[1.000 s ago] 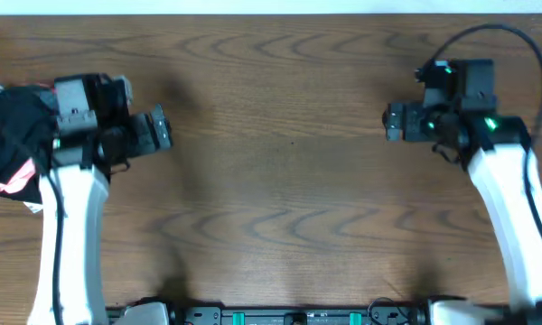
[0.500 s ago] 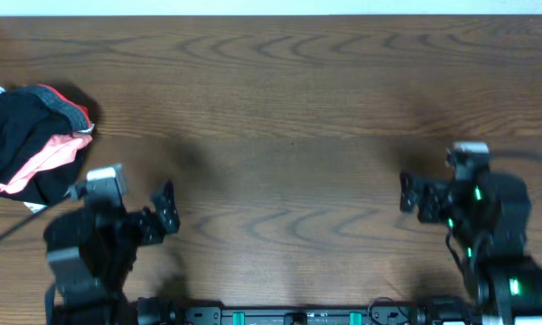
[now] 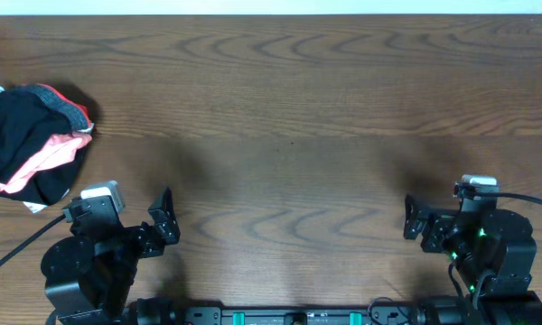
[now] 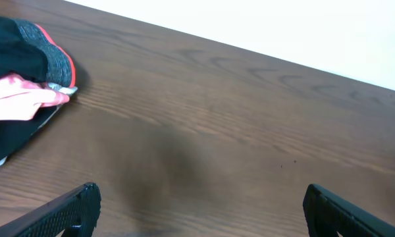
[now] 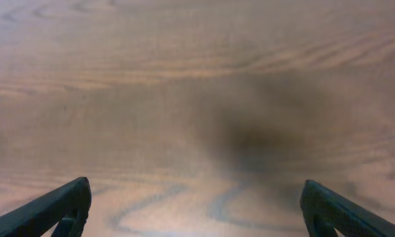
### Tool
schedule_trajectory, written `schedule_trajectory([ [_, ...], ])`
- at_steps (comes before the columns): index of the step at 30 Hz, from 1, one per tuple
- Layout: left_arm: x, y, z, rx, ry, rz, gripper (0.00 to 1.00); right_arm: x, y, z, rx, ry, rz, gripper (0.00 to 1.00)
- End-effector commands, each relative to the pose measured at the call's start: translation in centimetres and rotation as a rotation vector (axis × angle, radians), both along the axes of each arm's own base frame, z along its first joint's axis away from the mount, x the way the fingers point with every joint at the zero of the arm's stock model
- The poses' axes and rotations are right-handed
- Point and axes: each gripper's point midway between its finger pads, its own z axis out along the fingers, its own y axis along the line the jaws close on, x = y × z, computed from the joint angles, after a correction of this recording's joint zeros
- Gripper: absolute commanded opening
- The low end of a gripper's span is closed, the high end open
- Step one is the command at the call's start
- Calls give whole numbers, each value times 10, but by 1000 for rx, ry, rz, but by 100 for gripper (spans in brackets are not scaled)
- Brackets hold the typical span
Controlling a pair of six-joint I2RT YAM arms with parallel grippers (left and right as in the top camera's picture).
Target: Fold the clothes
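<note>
Leftmost, the clothes (image 3: 32, 135) lie bunched on the desk (image 3: 289, 108) — ahead of the left pincer (image 3: 165, 219) and out to its left, well apart; its jaws stand spread. Right pincer (image 3: 414, 222) — likewise spread, gripping nothing

— What's on view, apart from the job itself?
— A brown wooden table (image 3: 280, 117), its grain running in long wavy loops from 9 o'clock to 3 o'clock.
— Anything else?
— A pale white strip (image 3: 271, 6) along the table's far edge, at 12 o'clock.
</note>
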Motion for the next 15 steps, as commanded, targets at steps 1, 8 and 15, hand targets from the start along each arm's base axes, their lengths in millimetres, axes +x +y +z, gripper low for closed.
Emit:
schedule_trajectory([
  [1, 0, 0, -1, -6, 0, 0, 98, -5, -3, -8, 3, 34, -26, 99],
  [8, 0, 0, -1, -6, 0, 0, 98, -17, -4, -21, 0, 105, -26, 99],
  [15, 0, 0, -1, -6, 0, 0, 98, -28, -5, -6, -2, -8, -26, 99],
])
